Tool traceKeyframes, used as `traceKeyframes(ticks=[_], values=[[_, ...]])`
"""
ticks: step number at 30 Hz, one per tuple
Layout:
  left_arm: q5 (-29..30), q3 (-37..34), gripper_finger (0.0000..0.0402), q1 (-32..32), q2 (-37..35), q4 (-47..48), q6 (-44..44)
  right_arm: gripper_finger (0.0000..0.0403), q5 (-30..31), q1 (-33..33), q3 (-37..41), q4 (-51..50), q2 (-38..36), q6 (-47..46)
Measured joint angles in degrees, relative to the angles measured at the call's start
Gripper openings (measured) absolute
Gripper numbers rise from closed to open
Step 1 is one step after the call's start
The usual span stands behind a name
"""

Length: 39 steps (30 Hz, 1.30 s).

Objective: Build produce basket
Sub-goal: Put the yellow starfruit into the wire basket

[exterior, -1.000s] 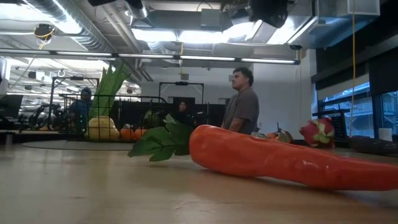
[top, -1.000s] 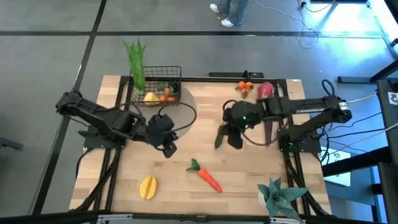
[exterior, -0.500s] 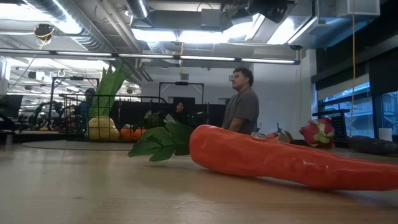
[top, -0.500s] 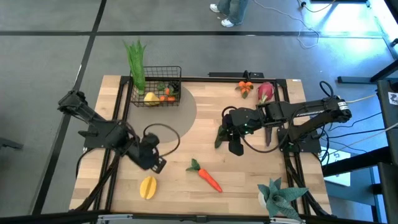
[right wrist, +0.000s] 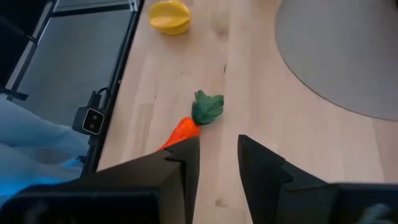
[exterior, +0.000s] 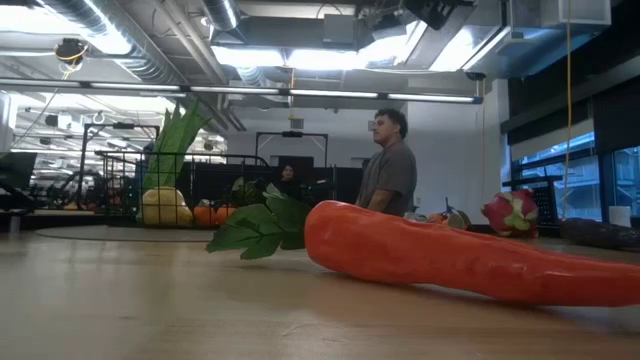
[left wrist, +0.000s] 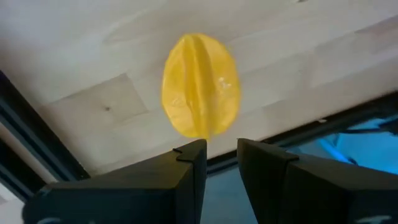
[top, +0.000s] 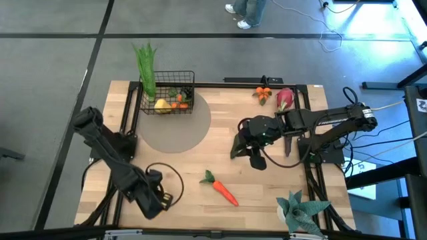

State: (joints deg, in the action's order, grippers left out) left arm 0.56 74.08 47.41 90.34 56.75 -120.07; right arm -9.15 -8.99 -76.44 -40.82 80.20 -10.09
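The left gripper [left wrist: 214, 155], narrowly parted and empty, hovers over the ridged yellow plastic starfruit [left wrist: 200, 85]; the right gripper [right wrist: 212, 158] likewise holds nothing.

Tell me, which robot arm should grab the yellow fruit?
Probably the left. Its gripper hangs right over the yellow fruit, fingers slightly apart. The right gripper is farther off, beside the green vegetable mid-table.

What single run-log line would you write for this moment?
left hand: open above yellow fruit at table's front edge | right hand: open, mid-table | carrot: on table | basket: partly filled
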Motion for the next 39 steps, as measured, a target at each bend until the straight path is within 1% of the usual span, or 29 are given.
traceKeyframes(ticks=[5, 11, 22, 26, 31, 34, 39], values=[[-0.08, 0.0, 0.0079, 1.26, 4.73, -0.62, -1.12, 0.0097, 0.0, 0.04, 0.0, 0.0, 0.0, 0.13], [-0.11, 0.0, 0.0079, 1.09, 8.16, -0.97, 0.45, 0.0097, -0.02, 0.04, 0.0, -0.02, 0.0, 0.11], [0.69, 0.0, 0.0079, 0.98, 8.68, 0.34, 0.61, 0.0097, -0.02, 0.02, 0.0, 0.81, 0.0, 0.11], [2.32, 0.0, 0.0079, 0.98, 8.68, 0.43, 0.58, 0.0097, -0.02, 0.04, 0.0, 0.81, 0.0, 0.09], [2.19, 0.07, 0.0079, 0.72, 9.76, 0.26, 0.61, 0.0097, 0.0, 0.03, 0.0, 0.79, -0.02, 0.09], [0.76, 0.04, 0.0079, 0.55, 11.53, -0.15, 0.7, 0.0097, 0.0, 0.03, 0.0, 0.79, -0.02, 0.07], [-0.07, 0.05, 0.0075, 0.33, 12.87, -2.16, 4.24, 0.0097, 0.02, 0.02, 0.0, 0.79, -0.02, -0.13]])
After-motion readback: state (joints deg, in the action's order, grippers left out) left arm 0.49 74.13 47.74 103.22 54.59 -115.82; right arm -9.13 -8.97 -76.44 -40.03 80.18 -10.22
